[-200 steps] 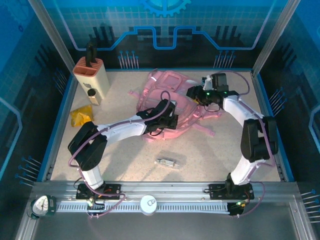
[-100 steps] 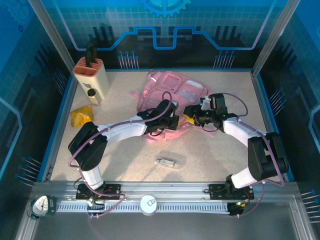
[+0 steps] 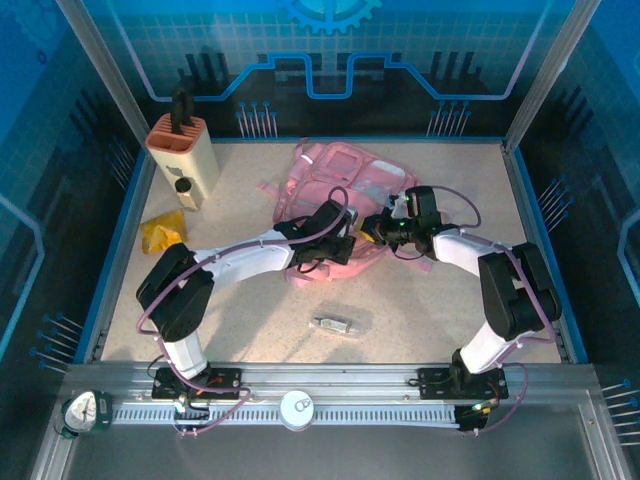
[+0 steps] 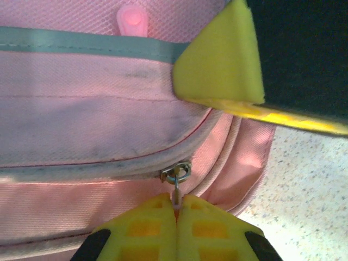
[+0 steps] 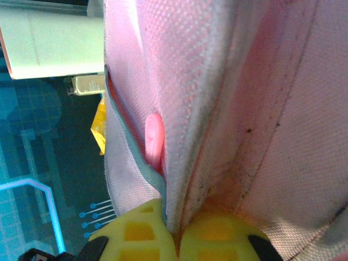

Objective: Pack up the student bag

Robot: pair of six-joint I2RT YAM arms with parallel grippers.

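We see the pink bag lying flat on the bench, a little beyond its middle, with both arms reaching in to its near edge. Our left tool is closed, and its yellow fingers pinch the small metal zip pull that hangs from the end of a zip at a lower corner of the bag. Our right tool is closed as well, clamped on a fold of the bag's pink fabric. That fold runs beside a grey-edged zip opening where a pink tab pokes out. From above, the two tools sit just beside each other over the near right part of the bag.

A beige holder with an orange-pink top stands at the far left of the bench, and a yellow packet lies near it. A small grey item rests on the bench closer to the arm bases, apart from the bag.
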